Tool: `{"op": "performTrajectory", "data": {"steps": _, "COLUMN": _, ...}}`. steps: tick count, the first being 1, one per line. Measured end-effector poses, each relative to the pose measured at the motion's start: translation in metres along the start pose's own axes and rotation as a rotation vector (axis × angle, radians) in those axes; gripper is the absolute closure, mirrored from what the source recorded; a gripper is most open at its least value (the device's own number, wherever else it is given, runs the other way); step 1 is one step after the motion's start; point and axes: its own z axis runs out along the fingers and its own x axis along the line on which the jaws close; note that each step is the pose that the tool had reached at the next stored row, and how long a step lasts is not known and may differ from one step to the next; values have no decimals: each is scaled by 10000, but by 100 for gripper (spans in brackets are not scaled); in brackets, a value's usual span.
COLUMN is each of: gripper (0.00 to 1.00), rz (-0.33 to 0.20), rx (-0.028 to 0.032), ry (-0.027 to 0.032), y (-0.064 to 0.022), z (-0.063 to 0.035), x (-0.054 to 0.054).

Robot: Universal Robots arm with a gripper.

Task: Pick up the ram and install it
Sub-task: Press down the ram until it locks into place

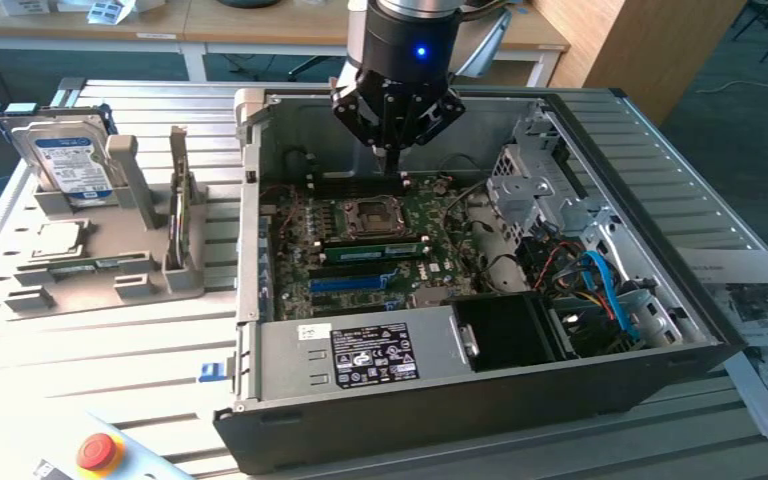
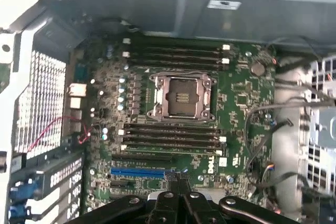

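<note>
While over the motherboard [image 1: 371,235], gripper [image 1: 391,150] seemingly closed, empty.

- The motherboard [image 2: 236,98] carries a white logo near its lower edge that seems to read "DELL".
- The power supply [image 1: 357,355] bears a black label; its print cannot be read.
- The hard drive [image 1: 71,160] has a blue-and-white label, unreadable.

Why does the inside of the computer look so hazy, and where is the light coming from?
Wrist view: the circuit board looks soft and washed out, with pale glare on the metal case wall. Exterior view: daylight brightens the slatted table, and a blue lamp glows on the tool.
</note>
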Motion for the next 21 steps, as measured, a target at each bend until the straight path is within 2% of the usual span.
{"op": "performTrajectory", "data": {"steps": 1, "gripper": 90, "rz": 321, "rx": 0, "ry": -12, "y": 0, "z": 0, "x": 0}}
{"op": "performTrajectory", "data": {"steps": 2, "gripper": 90, "rz": 329, "rx": 0, "ry": -12, "y": 0, "z": 1, "x": 0}}
{"op": "performTrajectory", "data": {"steps": 4, "gripper": 90, "rz": 331, "rx": 0, "ry": -13, "y": 0, "z": 1, "x": 0}}
{"op": "performTrajectory", "data": {"steps": 9, "gripper": 90, "rz": 335, "rx": 1, "ry": 64, "y": 0, "z": 0, "x": 1}}
{"op": "performTrajectory", "data": {"steps": 21, "gripper": 90, "rz": 162, "rx": -44, "ry": 73, "y": 0, "z": 1, "x": 0}}
